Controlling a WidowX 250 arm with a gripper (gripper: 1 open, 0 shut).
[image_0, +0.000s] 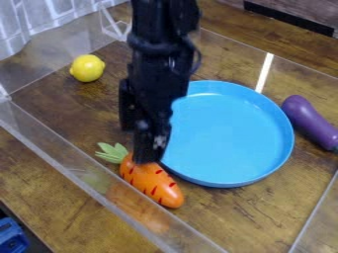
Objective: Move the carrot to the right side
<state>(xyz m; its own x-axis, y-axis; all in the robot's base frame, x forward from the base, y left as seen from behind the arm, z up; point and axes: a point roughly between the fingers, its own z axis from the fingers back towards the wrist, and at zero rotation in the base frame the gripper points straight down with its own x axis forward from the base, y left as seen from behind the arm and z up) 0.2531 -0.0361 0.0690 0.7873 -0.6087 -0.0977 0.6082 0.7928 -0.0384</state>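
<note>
Open gripper (145,138) hangs just above carrot (152,181), which lies at blue plate's (251,128) near-left edge, leafy end away from plate.
Carrot looks light, hard, smooth toy plastic, probably slippery; best pinched across plump middle, not the leaves.

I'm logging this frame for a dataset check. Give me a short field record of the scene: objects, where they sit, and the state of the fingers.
surface: wooden table with clear walls
carrot: lying near the front edge, green top pointing left, just left of the plate's front rim
plate: blue, round, nothing on it
lemon: yellow, back left
eggplant: purple, right of the plate
gripper: pointing down, directly above the carrot's leafy end
fingers: open, nothing held
contact with carrot: cannot tell
task status: carrot not yet moved right
</note>
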